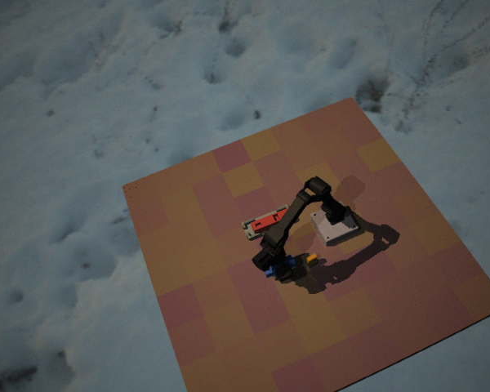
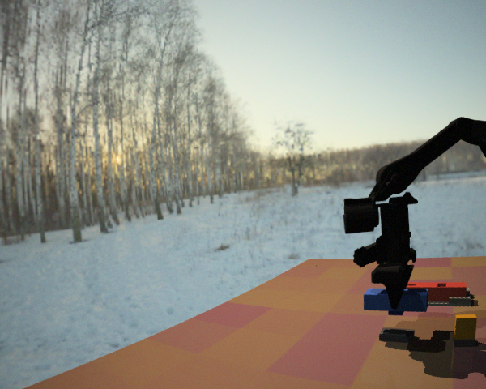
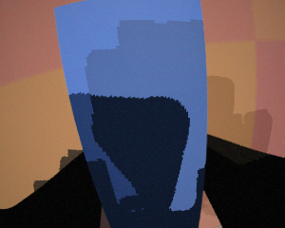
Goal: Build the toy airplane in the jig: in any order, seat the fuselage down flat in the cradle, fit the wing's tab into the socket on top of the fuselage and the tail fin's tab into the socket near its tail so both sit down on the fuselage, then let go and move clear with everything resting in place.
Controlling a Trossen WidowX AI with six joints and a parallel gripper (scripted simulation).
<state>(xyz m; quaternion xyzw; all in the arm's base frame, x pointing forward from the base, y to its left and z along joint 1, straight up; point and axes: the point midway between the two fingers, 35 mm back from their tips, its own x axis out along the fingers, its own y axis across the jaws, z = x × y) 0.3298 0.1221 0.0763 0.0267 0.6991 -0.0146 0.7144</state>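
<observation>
My gripper is shut on the blue wing near its middle. The wing is roughly level and raised above the table, and its short tab shows underneath in the exterior view. The red fuselage lies lengthwise in the grey cradle, with sockets in its top; the arm hides its near end in the top view. The yellow tail fin stands upright, apart from the fuselage and beside the gripper.
A low dark grey holder sits on the table below the wing, and the fin stands in another small holder. The arm's pale base is beyond the fin. The arm's shadow falls across the table.
</observation>
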